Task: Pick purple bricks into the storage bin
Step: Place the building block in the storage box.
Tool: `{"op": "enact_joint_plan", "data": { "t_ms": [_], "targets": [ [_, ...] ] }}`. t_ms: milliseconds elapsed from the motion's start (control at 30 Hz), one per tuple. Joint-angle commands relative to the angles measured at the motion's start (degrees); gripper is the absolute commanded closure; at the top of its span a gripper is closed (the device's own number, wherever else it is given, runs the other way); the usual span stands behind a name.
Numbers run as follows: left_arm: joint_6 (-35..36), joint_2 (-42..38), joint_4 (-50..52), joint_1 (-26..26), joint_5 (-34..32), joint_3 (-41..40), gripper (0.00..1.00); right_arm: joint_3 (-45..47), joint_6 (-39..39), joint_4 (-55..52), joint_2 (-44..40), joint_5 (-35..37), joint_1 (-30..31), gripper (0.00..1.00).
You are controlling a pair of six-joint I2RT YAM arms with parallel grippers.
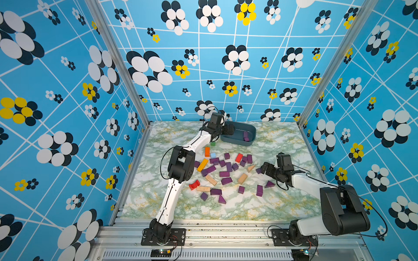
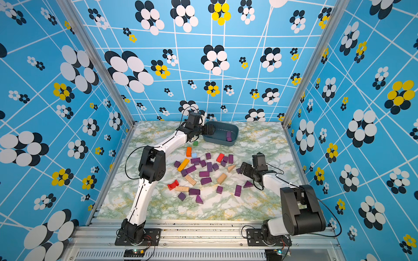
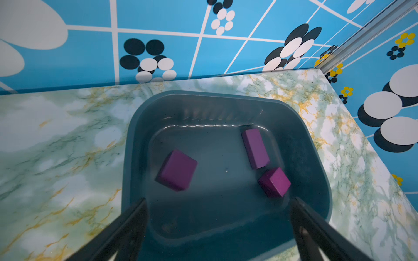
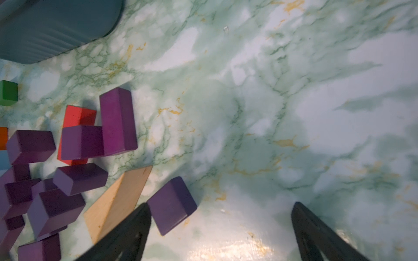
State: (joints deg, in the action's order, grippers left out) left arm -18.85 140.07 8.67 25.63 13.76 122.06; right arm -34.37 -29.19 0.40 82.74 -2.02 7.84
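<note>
Overhead, in both top views, the left arm reaches to the back of the surface. Its left jaws hang over the end of the storage bin nearest that arm. They hide that end of the inside, so only the purple bricks at the bin's far end show. The left wrist view looks straight in and gives more. The left jaws stand wide apart with nothing between them. Three bricks lie on the bin floor: a slightly blurred cube, a bar and a second cube just beside the bar's end.

More purple bricks lie scattered mid-surface among red, orange and tan blocks. The right jaws sit low at that pile's edge, also spread wide and holding nothing. In a top view only a sliver of a purple cube shows at their tip. The right wrist view shows it whole, just beside one finger, with a tan wedge on the finger's other side.
</note>
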Motion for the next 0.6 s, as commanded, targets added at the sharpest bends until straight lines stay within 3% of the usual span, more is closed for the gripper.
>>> {"op": "enact_joint_plan", "data": {
  "t_ms": [0, 267, 567],
  "targets": [
    [0.58, -4.52, -2.82, 0.61, -0.48, -3.42, 0.01, 1.17, 0.13, 0.68, -0.04, 0.08, -0.34, 0.01],
    [2.86, -18.39, -10.73, 1.26, -2.98, -21.55, 0.01, 1.42, -1.81, 2.85, 1.59, -2.68, -0.36, 0.01],
    [6.53, -31.18, -12.56, 0.75, -6.63, -38.37, 0.01, -2.25, -1.61, 0.98, 4.52, -7.48, -0.36, 0.02]
  ]
}}
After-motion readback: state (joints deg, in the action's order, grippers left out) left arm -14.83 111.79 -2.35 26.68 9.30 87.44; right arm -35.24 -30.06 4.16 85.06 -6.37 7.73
